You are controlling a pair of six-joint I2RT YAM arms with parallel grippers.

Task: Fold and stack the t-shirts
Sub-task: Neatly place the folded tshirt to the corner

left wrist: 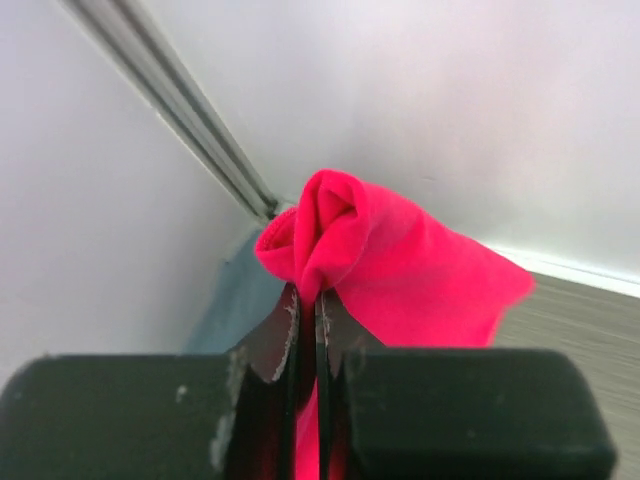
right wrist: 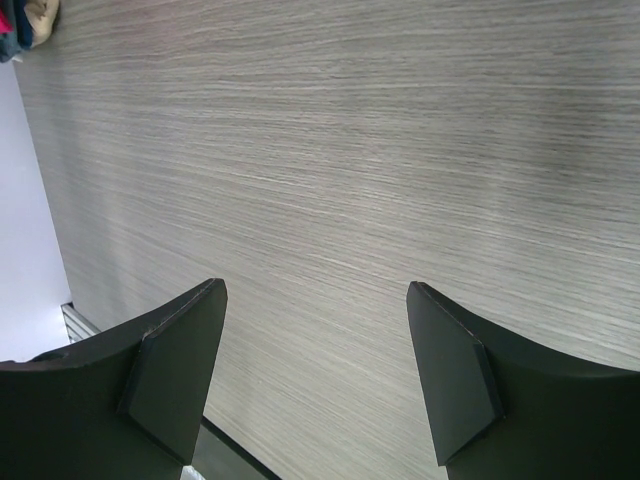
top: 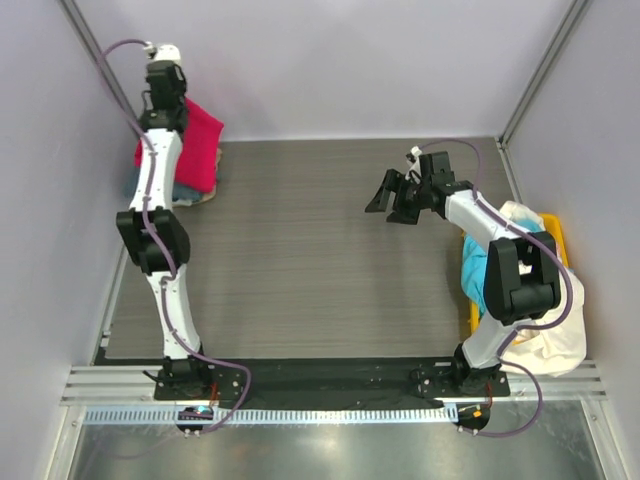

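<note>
**Left jaws clamp red shirt (top: pixel 203 140) at far-left corner of desk (top: pixel 300 250)**

At the desk's right edge, on the near side, a yellow bin (top: pixel 556 236) holds a cyan shirt (top: pixel 474 262) and a white shirt (top: pixel 556 338). The white one spills over the bin's near end. Further in, over the desk's right half, the right arm (top: pixel 470 210) holds its jaws wide apart above the wood-grain top, with nothing between them. At the desk's far-left corner lies a pile: a blue-grey shirt (top: pixel 133 186) and the edge of a tan shirt (top: pixel 205 196) show under the red shirt. The left arm (top: pixel 165 165) reaches over this pile, its jaws pressed together on a bunched fold of the red shirt.
</note>
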